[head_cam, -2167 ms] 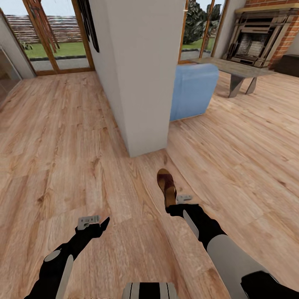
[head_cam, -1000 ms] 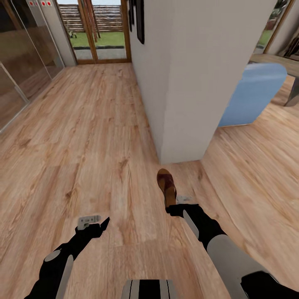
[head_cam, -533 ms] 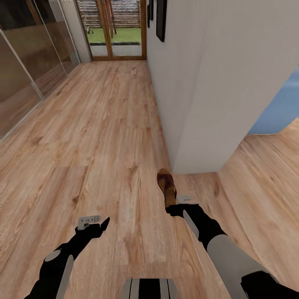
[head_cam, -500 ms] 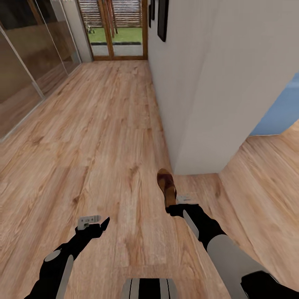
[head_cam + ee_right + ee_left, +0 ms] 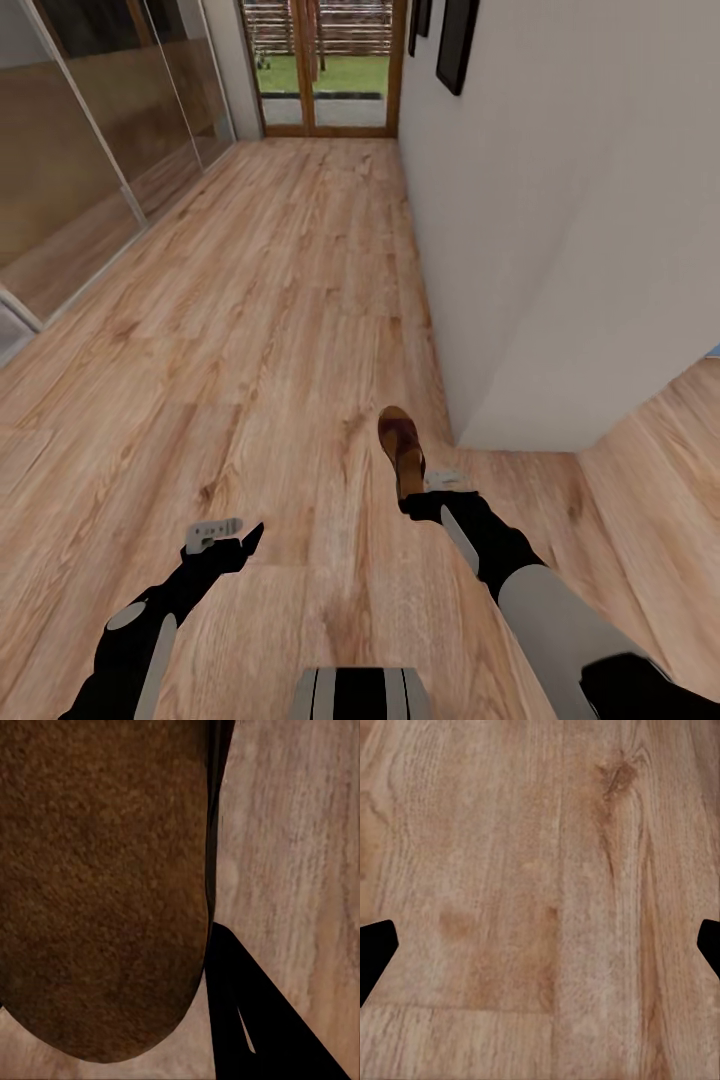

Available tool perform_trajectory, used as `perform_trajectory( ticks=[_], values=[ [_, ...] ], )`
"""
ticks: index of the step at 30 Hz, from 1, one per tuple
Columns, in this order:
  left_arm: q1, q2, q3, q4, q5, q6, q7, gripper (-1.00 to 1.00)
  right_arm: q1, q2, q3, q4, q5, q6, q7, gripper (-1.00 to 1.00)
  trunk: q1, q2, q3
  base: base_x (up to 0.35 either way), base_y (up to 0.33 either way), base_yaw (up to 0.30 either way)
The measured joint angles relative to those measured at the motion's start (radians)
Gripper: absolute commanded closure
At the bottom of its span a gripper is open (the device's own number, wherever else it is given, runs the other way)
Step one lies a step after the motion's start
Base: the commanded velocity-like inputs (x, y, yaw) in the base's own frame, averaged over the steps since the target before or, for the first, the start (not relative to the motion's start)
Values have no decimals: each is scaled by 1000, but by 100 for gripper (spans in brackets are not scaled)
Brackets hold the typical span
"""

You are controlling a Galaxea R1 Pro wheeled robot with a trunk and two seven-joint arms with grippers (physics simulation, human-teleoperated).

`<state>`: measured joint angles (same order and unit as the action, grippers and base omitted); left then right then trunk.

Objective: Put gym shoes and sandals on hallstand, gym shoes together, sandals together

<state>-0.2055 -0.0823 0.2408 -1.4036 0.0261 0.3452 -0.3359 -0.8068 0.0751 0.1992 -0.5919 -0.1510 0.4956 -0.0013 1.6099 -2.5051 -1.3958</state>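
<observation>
One dark-brown sandal point(image 5: 400, 445) with a tan footbed hangs above the corridor floor point(image 5: 250, 300), toe pointing away from me. My right gripper point(image 5: 425, 490) is shut on its heel end. In the right wrist view the sandal's brown sole point(image 5: 97, 885) lies close against one black finger point(image 5: 247, 1020). My left gripper point(image 5: 225, 535) hovers low at the left, open and holding nothing; its fingertips point(image 5: 375, 952) stand wide apart over bare planks. The gym shoes and the hallstand are out of view.
A pale wall point(image 5: 560, 200) with dark picture frames point(image 5: 455, 40) runs along the right and ends in a corner near the sandal. Glass panels point(image 5: 80, 150) line the left side. A wood-framed glass door point(image 5: 320, 60) closes the far end.
The camera has swung round: the blue sofa and fireplace have slid out at the right, and the long corridor now lies ahead. Both arms and the held sandal keep their pose.
</observation>
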Motion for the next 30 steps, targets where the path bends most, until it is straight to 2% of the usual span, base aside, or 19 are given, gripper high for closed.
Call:
perform_trajectory(
  ticks=[30],
  values=[
    [0,-1,-4,0,-9,0,0,-100,0,0,4,-11,9,0,1,100,0,0,-36,5,0,201]
  ],
)
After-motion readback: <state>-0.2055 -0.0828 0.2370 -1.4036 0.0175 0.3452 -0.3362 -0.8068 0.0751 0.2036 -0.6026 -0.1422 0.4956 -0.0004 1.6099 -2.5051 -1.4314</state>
